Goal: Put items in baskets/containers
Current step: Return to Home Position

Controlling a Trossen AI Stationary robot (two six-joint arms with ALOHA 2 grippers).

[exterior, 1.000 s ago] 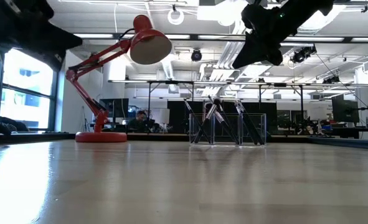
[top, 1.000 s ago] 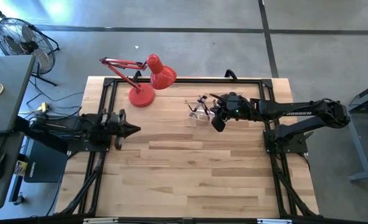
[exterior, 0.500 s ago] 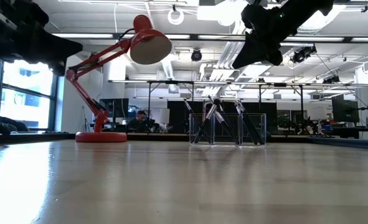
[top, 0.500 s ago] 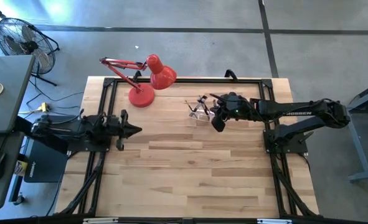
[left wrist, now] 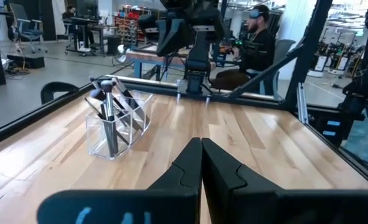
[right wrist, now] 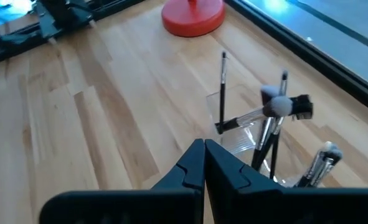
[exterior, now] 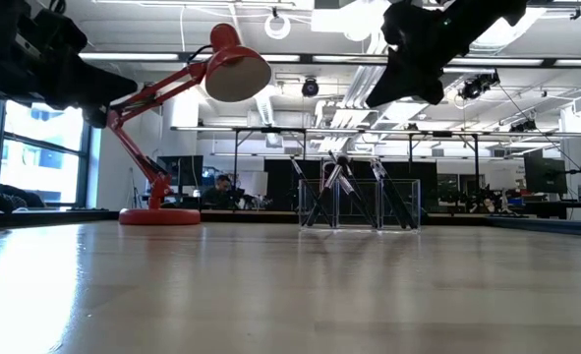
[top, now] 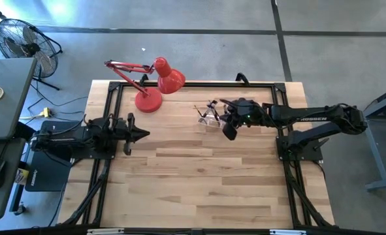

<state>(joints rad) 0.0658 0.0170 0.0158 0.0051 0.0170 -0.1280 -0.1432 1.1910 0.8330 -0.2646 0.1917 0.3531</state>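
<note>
Right gripper (top: 227, 132): pressed together, four o'clock of holder (top: 208, 120).
Left gripper (top: 142, 135): pressed together, nine o'clock on desk (top: 199, 186).
Brushes (right wrist: 272, 127): in holder, count unclear.

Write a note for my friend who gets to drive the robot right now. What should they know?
Left gripper: jaws shut, holding nothing, over the left side of the table.
Right gripper: jaws shut, holding nothing, raised just beside the clear organizer.
Brushes: standing in the organizer, to the right of the red lamp near the table's far edge.
Done: I see no brush lying outside the organizer.
Left: probably only parking the arms, the right one first since it hangs close to the organizer.
</note>
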